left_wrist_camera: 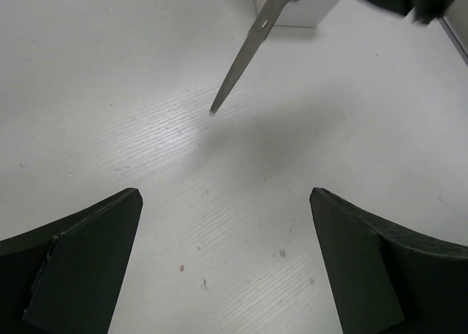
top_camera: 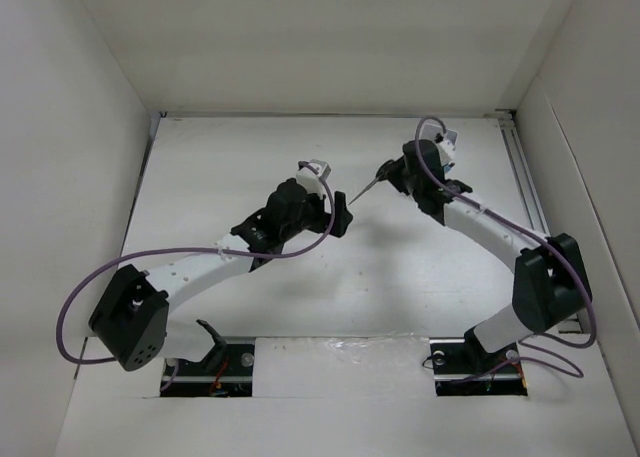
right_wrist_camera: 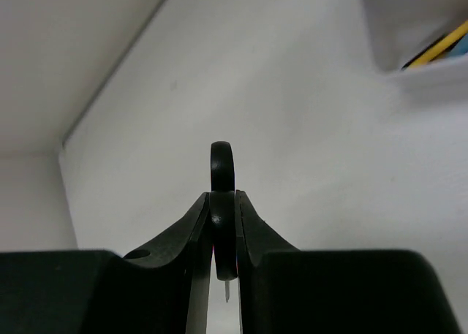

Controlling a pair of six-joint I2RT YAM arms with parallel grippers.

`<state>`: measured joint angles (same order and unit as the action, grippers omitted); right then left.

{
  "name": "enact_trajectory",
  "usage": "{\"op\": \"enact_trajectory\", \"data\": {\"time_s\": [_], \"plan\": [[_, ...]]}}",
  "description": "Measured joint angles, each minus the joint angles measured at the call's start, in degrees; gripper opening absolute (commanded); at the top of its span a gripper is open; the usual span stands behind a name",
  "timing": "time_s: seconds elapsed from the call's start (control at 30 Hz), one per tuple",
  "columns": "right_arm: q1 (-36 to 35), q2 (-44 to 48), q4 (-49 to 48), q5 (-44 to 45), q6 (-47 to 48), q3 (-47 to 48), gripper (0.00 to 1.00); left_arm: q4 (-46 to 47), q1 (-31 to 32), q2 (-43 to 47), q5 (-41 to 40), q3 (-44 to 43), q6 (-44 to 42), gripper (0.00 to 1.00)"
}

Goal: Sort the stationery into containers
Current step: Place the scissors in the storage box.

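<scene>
The right claw (top_camera: 393,174) is pinching the black-handled, grey-bladed scissors (top_camera: 366,188) tight by the handle loop. It is holding them in the air over the white tabletop (top_camera: 220,167), closed blades slanting down toward the left claw (top_camera: 343,217). The left claw is gaping wide, gripping nothing, near the blade tip.

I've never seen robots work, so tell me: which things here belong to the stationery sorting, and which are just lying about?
Belongs to the job: scissors, clamped in the right gripper; white container, a yellow item inside; left gripper, open and empty.

Just there: purple cables, white walls, table.
</scene>
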<state>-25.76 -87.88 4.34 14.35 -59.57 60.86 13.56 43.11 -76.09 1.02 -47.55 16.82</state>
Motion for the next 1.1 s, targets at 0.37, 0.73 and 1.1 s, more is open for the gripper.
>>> {"op": "enact_trajectory", "data": {"time_s": [0.37,0.73,1.1], "plan": [[6.69,0.63,9.44,35.41,0.46,11.26,0.0,1.75,-1.9,0.48,1.27,3.21,0.0,1.0],[7.43,-8.94,18.78,49.37,-0.33,19.43,0.0,2.58,-1.88,2.97,1.7,4.57,0.0,1.0],[3.91,-18.86,23.98,56.5,-1.05,27.47,0.0,2.97,-1.9,3.45,1.7,4.57,0.0,1.0]]}}
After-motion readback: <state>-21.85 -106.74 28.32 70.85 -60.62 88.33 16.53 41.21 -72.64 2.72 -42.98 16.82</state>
